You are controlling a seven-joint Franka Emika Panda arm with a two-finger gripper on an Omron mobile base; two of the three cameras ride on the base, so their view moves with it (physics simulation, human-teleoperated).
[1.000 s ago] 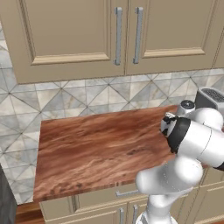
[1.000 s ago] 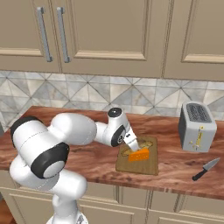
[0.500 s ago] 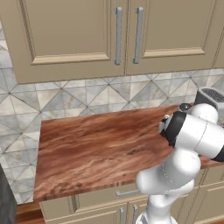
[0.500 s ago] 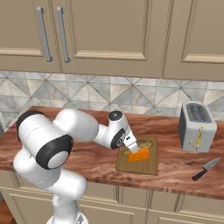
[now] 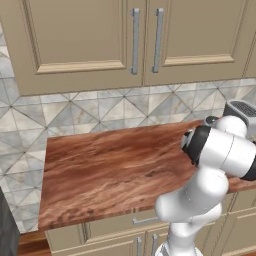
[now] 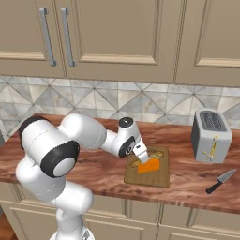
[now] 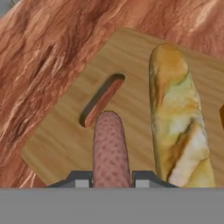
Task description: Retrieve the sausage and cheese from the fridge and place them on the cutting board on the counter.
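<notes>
The cheese [image 6: 149,166] already lies on the cutting board [image 6: 160,178], so 1 of the 2 items looks delivered; the sausage [image 7: 110,151] is not yet released, clamped between the jaws of the gripper [image 7: 111,179] just above the board's handle slot; setting it down is what remains. In the hand view a loaf of bread [image 7: 177,116] lies on the board at 3 o'clock of the sausage; the counter [image 6: 187,180] carries a toaster [image 6: 211,136] and a knife [image 6: 220,181], well apart from the board at 3 o'clock.
</notes>
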